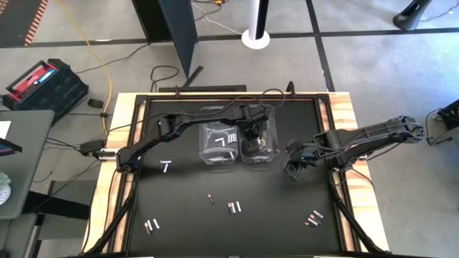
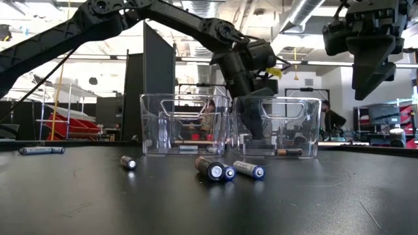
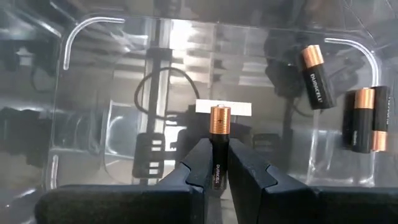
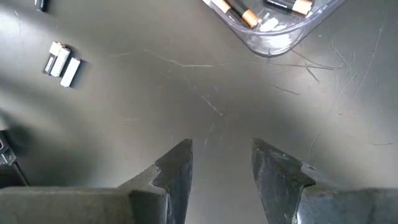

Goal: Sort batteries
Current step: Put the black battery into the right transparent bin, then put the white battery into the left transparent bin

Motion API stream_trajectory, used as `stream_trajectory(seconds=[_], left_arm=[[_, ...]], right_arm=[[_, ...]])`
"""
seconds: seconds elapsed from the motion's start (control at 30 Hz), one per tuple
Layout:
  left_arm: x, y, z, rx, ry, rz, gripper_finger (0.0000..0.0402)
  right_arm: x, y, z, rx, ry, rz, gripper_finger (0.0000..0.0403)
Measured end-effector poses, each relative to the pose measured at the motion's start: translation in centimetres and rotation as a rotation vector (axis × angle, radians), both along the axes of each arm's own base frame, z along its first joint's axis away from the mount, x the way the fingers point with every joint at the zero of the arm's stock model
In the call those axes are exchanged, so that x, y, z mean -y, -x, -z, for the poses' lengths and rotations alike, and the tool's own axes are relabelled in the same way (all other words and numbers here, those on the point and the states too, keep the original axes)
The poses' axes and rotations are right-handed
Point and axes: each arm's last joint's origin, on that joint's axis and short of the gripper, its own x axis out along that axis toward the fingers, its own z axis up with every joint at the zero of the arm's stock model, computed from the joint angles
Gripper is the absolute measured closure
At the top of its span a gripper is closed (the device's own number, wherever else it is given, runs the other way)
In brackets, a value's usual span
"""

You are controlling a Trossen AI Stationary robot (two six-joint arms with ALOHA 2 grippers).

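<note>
My left end effector point(image 3: 219, 163) is clamped mid-body on a rigid, smooth, light Duracell battery point(image 3: 219, 140), frame centre. My right end effector point(image 4: 221, 163) hovers, fingers apart.

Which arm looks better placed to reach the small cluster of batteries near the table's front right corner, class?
Probably the right arm: its hand hangs open over bare black tabletop, with nothing between it and those batteries. The left hand is over the clear plastic bin, shut on a copper-topped black battery.
</note>
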Motion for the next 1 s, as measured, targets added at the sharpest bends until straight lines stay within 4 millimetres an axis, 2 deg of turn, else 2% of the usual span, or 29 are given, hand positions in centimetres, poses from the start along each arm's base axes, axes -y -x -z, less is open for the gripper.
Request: stream_trajectory(seconds=[0.5, 1.0], left_arm=[[0.03, 0.14, 0.08, -0.015, 0.007, -0.011, 0.0366], [0.04, 0.18, 0.10, -0.020, 0.008, -0.010, 0.0338]], right_arm=[[0.00, 0.00, 0.00, 0.000, 0.000, 0.001, 0.0223], [0.00, 0.00, 0.01, 0.000, -0.001, 0.001, 0.0223]])
